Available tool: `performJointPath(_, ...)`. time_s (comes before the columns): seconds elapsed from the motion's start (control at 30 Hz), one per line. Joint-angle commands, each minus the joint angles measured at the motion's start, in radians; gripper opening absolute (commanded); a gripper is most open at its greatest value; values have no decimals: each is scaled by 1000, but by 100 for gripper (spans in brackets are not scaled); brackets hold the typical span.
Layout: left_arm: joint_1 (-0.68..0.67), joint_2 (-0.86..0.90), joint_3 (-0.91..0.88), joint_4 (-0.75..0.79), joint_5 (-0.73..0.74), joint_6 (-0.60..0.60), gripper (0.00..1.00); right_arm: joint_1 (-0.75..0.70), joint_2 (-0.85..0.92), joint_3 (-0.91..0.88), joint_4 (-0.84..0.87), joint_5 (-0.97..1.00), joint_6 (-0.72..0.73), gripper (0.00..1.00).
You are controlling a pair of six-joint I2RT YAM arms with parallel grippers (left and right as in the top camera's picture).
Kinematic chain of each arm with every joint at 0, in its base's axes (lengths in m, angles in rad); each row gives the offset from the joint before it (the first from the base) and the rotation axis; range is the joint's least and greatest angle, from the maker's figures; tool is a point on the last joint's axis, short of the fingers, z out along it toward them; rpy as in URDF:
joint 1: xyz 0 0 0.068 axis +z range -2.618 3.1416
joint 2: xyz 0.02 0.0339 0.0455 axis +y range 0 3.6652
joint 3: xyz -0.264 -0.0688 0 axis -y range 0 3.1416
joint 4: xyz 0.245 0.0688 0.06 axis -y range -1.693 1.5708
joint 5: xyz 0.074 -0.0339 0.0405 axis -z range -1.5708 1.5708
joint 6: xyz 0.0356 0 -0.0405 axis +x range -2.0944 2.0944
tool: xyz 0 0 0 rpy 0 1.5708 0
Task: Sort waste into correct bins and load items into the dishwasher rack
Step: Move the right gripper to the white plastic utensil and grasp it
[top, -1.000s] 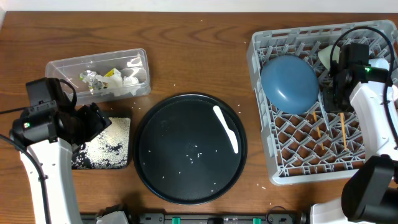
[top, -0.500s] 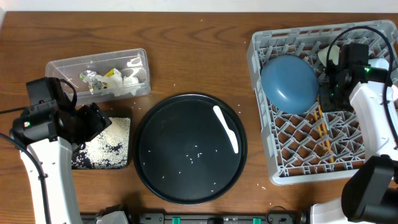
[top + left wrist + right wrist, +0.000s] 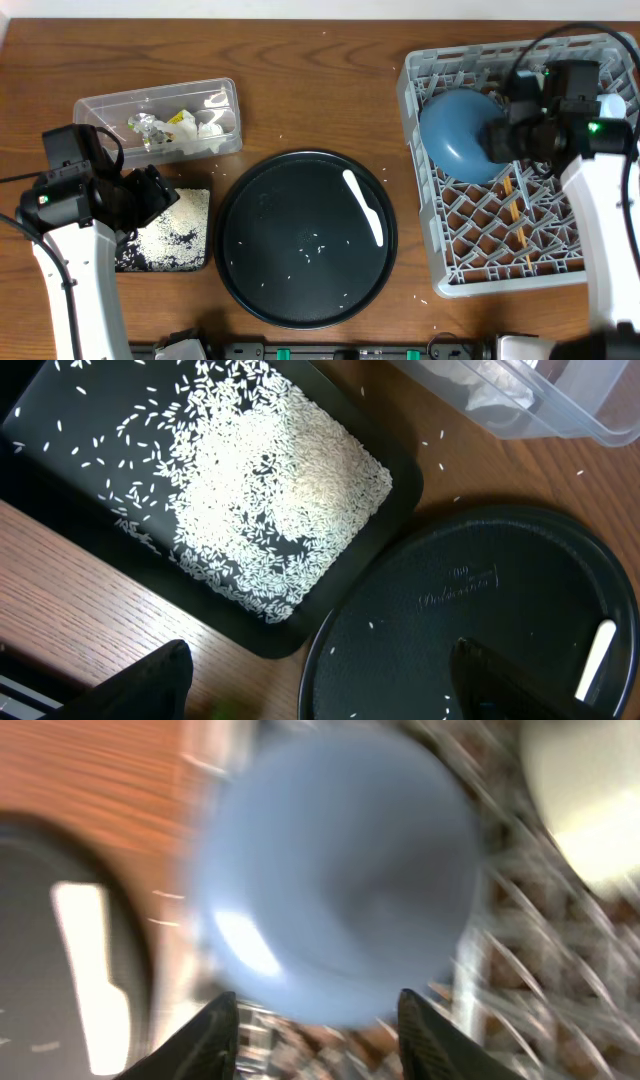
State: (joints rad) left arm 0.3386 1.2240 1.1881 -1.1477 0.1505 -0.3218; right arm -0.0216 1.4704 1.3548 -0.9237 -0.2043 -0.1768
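The left hand (image 3: pixel 152 195) hangs near the counter's (image 3: pixel 300 90) left edge. Its 2 fingers (image 3: pixel 150 682) are spread wide with nothing between them. Behind it, toward the far edge, sits the clear tub (image 3: pixel 97 112), holding white tissue (image 3: pixel 210 125), a yellow-green packet (image 3: pixel 183 120) and clear scraps (image 3: pixel 145 128).

Under the hand lies the shallow black tray (image 3: pixel 80 510). Rice (image 3: pixel 280 490) covers much of its floor in a thick patch.

Just beside it, the round tray (image 3: pixel 260 210) fills the middle of the counter toward the near edge. A few grains are scattered on it. The spoon (image 3: pixel 364 207) lies on its right side, slanting from far-left to near-right. Stray grains dot the wood around both trays.

The rack (image 3: pixel 415 90) takes up the counter's right end. The blue bowl (image 3: pixel 455 135) rests upside down in the rack's far-left corner. Chopsticks (image 3: pixel 522 225) lie flat among the pegs near the rack's middle.

The right hand (image 3: pixel 500 142) is over the bowl's right side, its fingers (image 3: pixel 215 1035) apart and empty. The right wrist view is badly smeared. The pale rounded thing (image 3: pixel 590 790) beyond the bowl may be a cup or a small bowl.
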Motion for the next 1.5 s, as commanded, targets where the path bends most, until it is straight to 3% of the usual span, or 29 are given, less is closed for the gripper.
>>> performJointPath(0.0,3,5,9,-3,-2,-14,83,109,-31,19,-9,-163,-2,48)
performJointPath(0.23,3,5,9,-3,-2,-13,83,372,42,2,-8,-81,18,50)
performJointPath(0.47,3,5,9,-3,-2,-14,83,538,221,2,14,7,67,52)
performJointPath(0.9,3,5,9,-3,-2,-13,84,603,507,2,45,110,239,49)
performJointPath(1.17,3,5,9,-3,-2,-13,83,606,584,2,57,118,245,49)
performJointPath(1.23,3,5,9,-3,-2,-13,84,608,592,1,56,117,244,55)
performJointPath(1.37,3,5,9,-3,-2,-13,84,615,594,-1,55,73,244,93)
performJointPath(1.4,3,5,9,-3,-2,-13,84,615,594,-1,55,56,244,97)
performJointPath(1.47,3,5,9,-3,-2,-13,83,615,594,-1,56,51,243,94)
